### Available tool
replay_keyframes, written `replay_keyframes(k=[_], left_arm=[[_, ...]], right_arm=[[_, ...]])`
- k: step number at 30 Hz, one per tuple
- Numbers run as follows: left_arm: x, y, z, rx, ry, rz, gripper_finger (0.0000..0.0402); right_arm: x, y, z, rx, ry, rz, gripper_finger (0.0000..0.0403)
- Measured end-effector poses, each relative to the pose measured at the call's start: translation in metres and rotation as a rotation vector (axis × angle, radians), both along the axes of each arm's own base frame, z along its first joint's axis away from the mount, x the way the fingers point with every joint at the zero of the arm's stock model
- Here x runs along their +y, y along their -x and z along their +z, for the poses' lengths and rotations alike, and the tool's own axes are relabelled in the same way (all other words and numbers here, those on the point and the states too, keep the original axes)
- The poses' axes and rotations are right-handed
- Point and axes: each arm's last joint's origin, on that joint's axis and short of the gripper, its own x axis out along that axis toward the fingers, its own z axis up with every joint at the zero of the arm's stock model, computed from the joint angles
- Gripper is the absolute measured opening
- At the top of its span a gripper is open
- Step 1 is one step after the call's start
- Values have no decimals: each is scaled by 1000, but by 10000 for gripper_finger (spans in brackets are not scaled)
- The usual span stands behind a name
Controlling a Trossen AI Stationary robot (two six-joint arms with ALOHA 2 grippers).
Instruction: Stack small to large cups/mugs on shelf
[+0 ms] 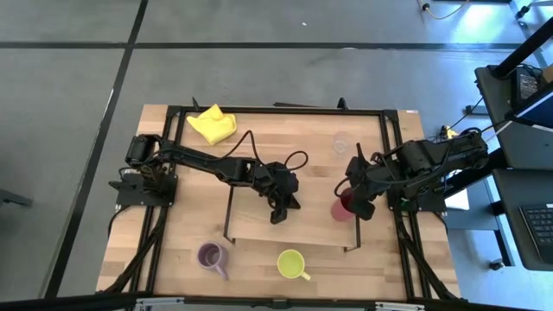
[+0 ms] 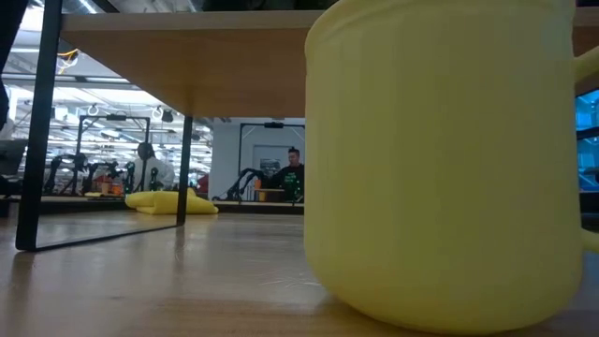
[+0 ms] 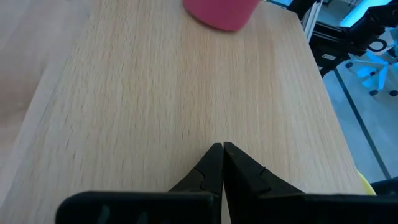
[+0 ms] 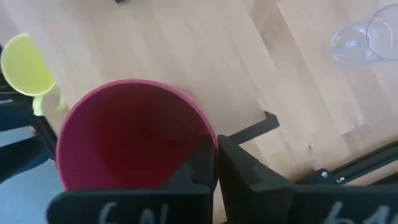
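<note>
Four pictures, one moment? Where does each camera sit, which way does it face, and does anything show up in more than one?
High view: above the table, looking straight down; shows both arms, the left claw over the shelf.
Low view: at tabletop height, looking level past the yellow-green mug; robot arms show in the background.
Left wrist view: on the left arm, looking down at the shelf board; its shut claw shows.
Right wrist view: on the right arm, its claw gripping the red cup.
Shared: the red cup appears in both wrist views.

A grey floor (image 1: 78, 130) crossed by dark lines surrounds the wooden table (image 1: 259, 130). Desks (image 1: 527, 190) stand at the frame's right. Beyond, a bright hall holds what may be two people (image 2: 293, 173).
</note>
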Motion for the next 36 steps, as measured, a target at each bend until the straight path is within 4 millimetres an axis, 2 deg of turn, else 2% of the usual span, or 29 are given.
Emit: replay_keyframes(k=[9,25,36], left_arm=[[0,0,0,0,0,0,5],[-1,0,0,0,-2,1,5],[-1,0,0,0,-3,2,5]], right_arm=[[0,6,26,-107,-36,-6,41],[3,1,8,-29,-43,-24,44],[11,-2,8,-53,-110,-29,44]])
